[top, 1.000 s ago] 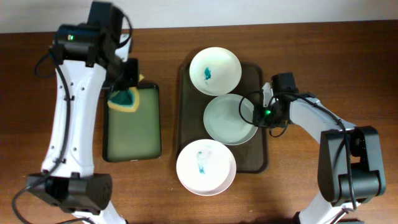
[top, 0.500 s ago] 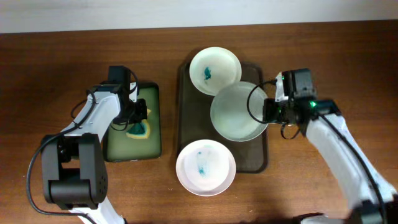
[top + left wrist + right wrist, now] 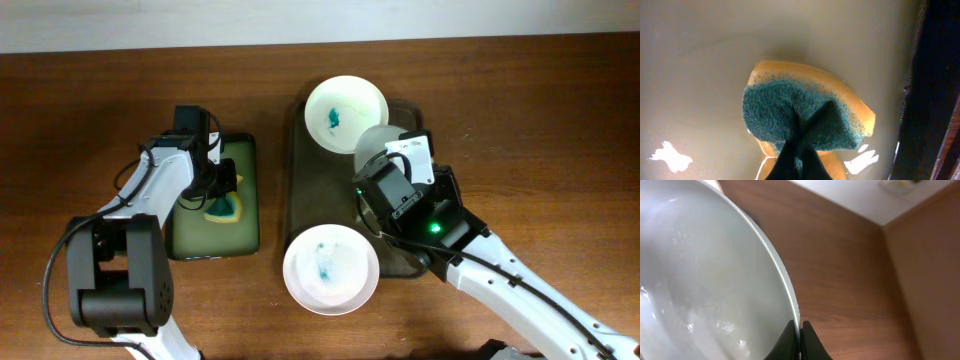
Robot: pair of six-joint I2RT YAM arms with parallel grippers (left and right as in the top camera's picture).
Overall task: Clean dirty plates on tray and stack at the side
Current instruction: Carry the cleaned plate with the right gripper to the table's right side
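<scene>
The dark olive-brown tray (image 3: pixel 298 180) lies mid-table. One white plate (image 3: pixel 346 112) with a teal smear sits at its far end. Another smeared plate (image 3: pixel 331 268) overlaps its near left corner. My right gripper (image 3: pixel 800 326) is shut on the rim of a third plate (image 3: pixel 700 280), plain white and tilted on edge, raised above the tray; a part of it shows overhead (image 3: pixel 376 142) behind the right arm. My left gripper (image 3: pixel 799 132) is shut on a yellow and teal sponge (image 3: pixel 805 115), which rests on the small green tray (image 3: pixel 200 235).
The right arm (image 3: pixel 420 215) hangs over the middle and right of the big tray and hides it there. The green tray's surface (image 3: pixel 700 60) looks wet and shiny. Bare wooden table (image 3: pixel 520 120) lies to the right of the big tray.
My right gripper has lifted the middle plate off the tray and tipped it on edge, the arm swinging over the tray. My left gripper brought the sponge down onto the green tray and has stayed there.
</scene>
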